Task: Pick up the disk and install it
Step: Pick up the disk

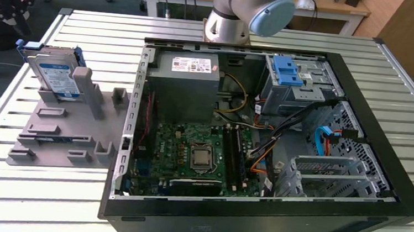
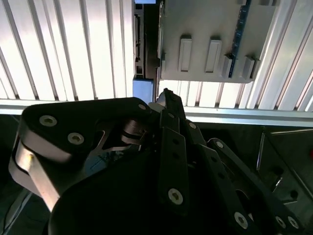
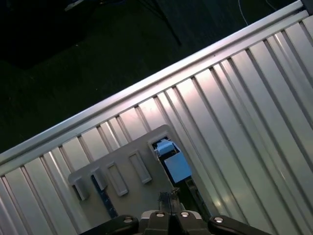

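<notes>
The disk (image 1: pixel 53 76) stands on edge in a grey slotted holder (image 1: pixel 65 130) on the table, at the exterior view's left, beside the open computer case (image 1: pixel 264 137). It is silver-grey with a blue-and-white label and blue rails. My gripper (image 1: pixel 11 17) hangs above and behind the disk, apart from it, near the table's far left corner. In the first wrist view the gripper (image 3: pixel 168 197) has its fingertips together, holding nothing, over the disk's blue rail end (image 3: pixel 174 165). In the second wrist view the gripper (image 2: pixel 166 98) sits just short of the disk's blue rail (image 2: pixel 145 90).
Inside the case are a grey power supply (image 1: pixel 187 84), a green motherboard (image 1: pixel 192 156), loose cables (image 1: pixel 280 130) and a metal drive cage (image 1: pixel 306 82) with a blue latch (image 1: pixel 288 72). The arm's base (image 1: pixel 234 13) stands behind the case. The slatted table (image 1: pixel 38 191) ends close to the holder.
</notes>
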Controlling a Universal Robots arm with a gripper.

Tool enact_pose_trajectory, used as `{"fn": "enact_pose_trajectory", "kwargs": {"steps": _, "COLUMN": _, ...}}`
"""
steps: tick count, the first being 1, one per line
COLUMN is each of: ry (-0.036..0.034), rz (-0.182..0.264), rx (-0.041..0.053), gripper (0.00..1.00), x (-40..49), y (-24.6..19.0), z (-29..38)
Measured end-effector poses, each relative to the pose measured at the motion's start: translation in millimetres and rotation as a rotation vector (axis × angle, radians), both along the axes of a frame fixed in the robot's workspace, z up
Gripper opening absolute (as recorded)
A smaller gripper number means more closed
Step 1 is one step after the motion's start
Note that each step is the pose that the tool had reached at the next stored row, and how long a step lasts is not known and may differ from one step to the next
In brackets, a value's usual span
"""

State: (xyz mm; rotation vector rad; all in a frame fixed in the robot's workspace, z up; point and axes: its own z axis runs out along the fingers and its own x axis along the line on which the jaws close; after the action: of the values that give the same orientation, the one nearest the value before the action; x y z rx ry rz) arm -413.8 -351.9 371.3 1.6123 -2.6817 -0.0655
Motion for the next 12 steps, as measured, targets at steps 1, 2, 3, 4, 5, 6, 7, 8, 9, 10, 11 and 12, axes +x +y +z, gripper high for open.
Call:
{"fn": "enact_pose_trajectory", "kwargs": {"steps": 1, "ry": 0.0000, "rz": 0.015, "rx": 0.0000, "gripper": 0.11, "x": 0.0, "y": 0.0, "z": 0.0}}
{"fn": "enact_pose_trajectory", "kwargs": {"steps": 2, "ry": 0.0000, "rz": 0.027, "rx": 0.0000, "gripper": 0.11, "x": 0.0, "y": 0.0, "z": 0.0}}
{"fn": "enact_pose_trajectory", "kwargs": {"steps": 3, "ry": 0.0001, "rz": 0.035, "rx": 0.0000, "gripper": 0.11, "x": 0.0, "y": 0.0, "z": 0.1}}
{"fn": "enact_pose_trajectory", "kwargs": {"steps": 4, "ry": 0.0001, "rz": 0.038, "rx": 0.0000, "gripper": 0.11, "x": 0.0, "y": 0.0, "z": 0.1}}
{"fn": "enact_pose_trajectory", "kwargs": {"steps": 5, "ry": 0.0001, "rz": 0.040, "rx": -0.0001, "gripper": 0.11, "x": 0.0, "y": 0.0, "z": 0.1}}
{"fn": "enact_pose_trajectory", "kwargs": {"steps": 6, "ry": 0.0001, "rz": 0.040, "rx": 0.0000, "gripper": 0.11, "x": 0.0, "y": 0.0, "z": 0.0}}
{"fn": "enact_pose_trajectory", "kwargs": {"steps": 7, "ry": 0.0000, "rz": 0.041, "rx": 0.0000, "gripper": 0.11, "x": 0.0, "y": 0.0, "z": 0.0}}
{"fn": "enact_pose_trajectory", "kwargs": {"steps": 8, "ry": 0.0001, "rz": 0.041, "rx": 0.0000, "gripper": 0.11, "x": 0.0, "y": 0.0, "z": 0.0}}
{"fn": "enact_pose_trajectory", "kwargs": {"steps": 9, "ry": 0.0001, "rz": 0.041, "rx": 0.0000, "gripper": 0.11, "x": 0.0, "y": 0.0, "z": 0.0}}
{"fn": "enact_pose_trajectory", "kwargs": {"steps": 10, "ry": 0.0001, "rz": 0.041, "rx": 0.0000, "gripper": 0.11, "x": 0.0, "y": 0.0, "z": 0.0}}
{"fn": "enact_pose_trajectory", "kwargs": {"steps": 11, "ry": 0.0000, "rz": 0.041, "rx": 0.0000, "gripper": 0.11, "x": 0.0, "y": 0.0, "z": 0.0}}
{"fn": "enact_pose_trajectory", "kwargs": {"steps": 12, "ry": 0.0001, "rz": 0.041, "rx": 0.0000, "gripper": 0.11, "x": 0.0, "y": 0.0, "z": 0.0}}
